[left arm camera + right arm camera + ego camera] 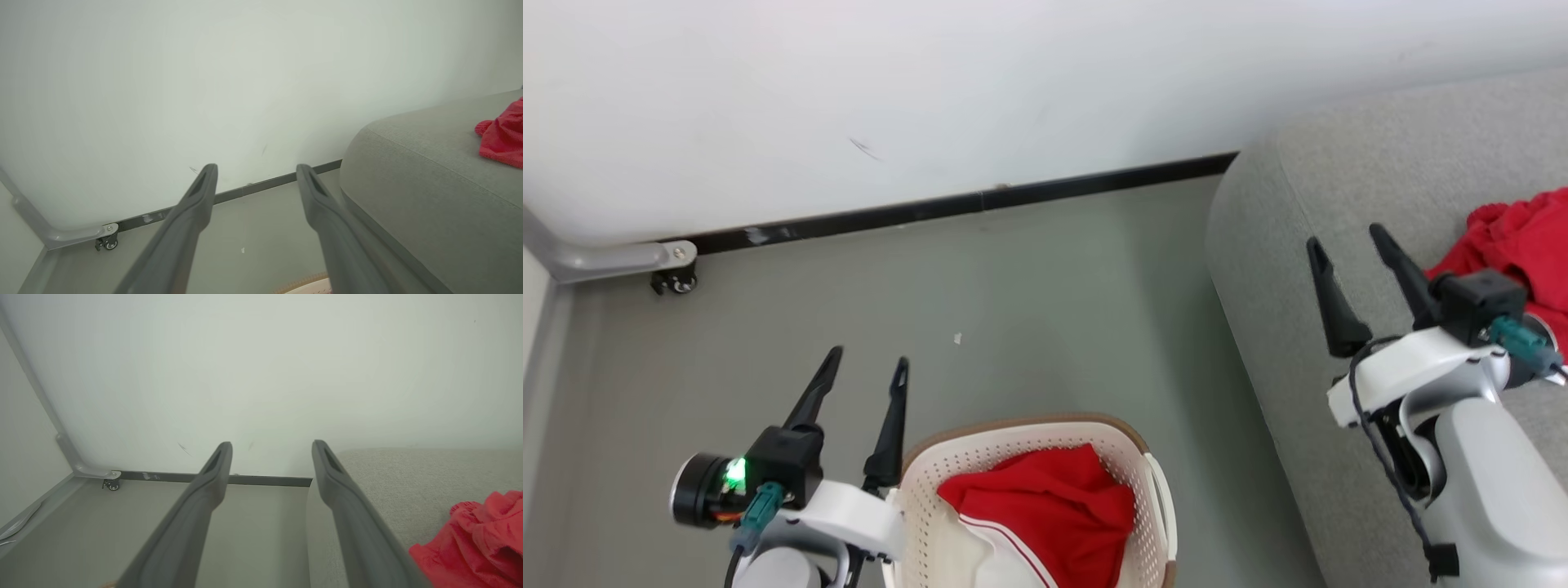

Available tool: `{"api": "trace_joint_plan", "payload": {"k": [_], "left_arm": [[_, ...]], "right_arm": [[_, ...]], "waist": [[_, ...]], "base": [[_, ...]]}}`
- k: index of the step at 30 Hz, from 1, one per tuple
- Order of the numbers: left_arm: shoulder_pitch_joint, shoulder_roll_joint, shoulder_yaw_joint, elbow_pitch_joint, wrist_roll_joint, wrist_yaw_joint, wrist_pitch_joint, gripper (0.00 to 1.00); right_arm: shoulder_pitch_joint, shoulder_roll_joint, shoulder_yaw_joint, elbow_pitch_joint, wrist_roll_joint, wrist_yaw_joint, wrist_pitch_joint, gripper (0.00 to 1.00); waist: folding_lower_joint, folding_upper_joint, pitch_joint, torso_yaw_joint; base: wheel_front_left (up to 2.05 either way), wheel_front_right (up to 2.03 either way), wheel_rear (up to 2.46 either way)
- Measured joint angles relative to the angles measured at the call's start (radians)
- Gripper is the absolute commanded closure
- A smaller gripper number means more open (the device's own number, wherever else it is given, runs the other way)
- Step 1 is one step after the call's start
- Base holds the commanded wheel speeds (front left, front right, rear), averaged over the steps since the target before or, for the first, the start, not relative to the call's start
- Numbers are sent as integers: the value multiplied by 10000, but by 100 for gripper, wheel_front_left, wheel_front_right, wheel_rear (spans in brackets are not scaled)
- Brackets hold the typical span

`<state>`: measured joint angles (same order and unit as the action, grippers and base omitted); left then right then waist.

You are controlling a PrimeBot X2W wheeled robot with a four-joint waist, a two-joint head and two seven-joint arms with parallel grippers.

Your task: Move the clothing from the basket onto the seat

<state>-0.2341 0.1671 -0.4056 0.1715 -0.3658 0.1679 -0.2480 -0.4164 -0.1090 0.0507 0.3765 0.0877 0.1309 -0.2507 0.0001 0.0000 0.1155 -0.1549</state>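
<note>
Clothing of bright red soft fabric, white-striped (1045, 494), lies bunched in the cream perforated plastic basket (923, 523). It looks light and limp, so pinch a raised fold. Your left tool (868, 357) beside the basket and right tool (1344, 236) well right of it both gape empty.

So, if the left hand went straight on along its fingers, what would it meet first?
Most likely the plain white wall, just above the dark skirting strip; nothing stands between. The open left hand aims left of the light-grey upholstered seat. Depth is hard to judge.
</note>
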Motion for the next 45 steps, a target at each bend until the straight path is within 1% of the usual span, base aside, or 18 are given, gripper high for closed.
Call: {"api": "trace_joint_plan", "payload": {"k": [5,10,19,23,27,39,45], "left_arm": [[389,90,203,201,0,161,0,0],[698,221,382,405,-42,192,0,0],[1093,219,610,493,-42,293,-2,0],[1363,211,732,558,-42,382,-2,0],[1536,207,869,566,-42,493,-2,0],[1865,215,1026,552,-38,495,-2,0],[1866,221,1062,499,-25,495,-2,0]], "right_arm": [[520,132,-92,-399,-282,0,0,0],[1145,263,-295,-821,-418,0,-2,0],[2485,512,-1032,-1442,-692,0,-2,0],[3068,546,-1141,-1599,-788,0,-2,0],[3506,625,-1216,-1843,-817,0,-2,0],[4385,706,-1438,-2305,-863,0,0,0],[4657,711,-1323,-2435,-403,0,40,0]], "waist": [[0,0,-374,227],[1,0,-727,407],[0,0,-1282,601],[0,0,-1487,649],[0,0,-1660,691],[0,0,-1930,796],[0,0,-1917,814]], "base": [[0,0,0],[0,0,0],[0,0,0],[0,0,0],[0,0,0],[0,0,0],[0,0,0]]}}
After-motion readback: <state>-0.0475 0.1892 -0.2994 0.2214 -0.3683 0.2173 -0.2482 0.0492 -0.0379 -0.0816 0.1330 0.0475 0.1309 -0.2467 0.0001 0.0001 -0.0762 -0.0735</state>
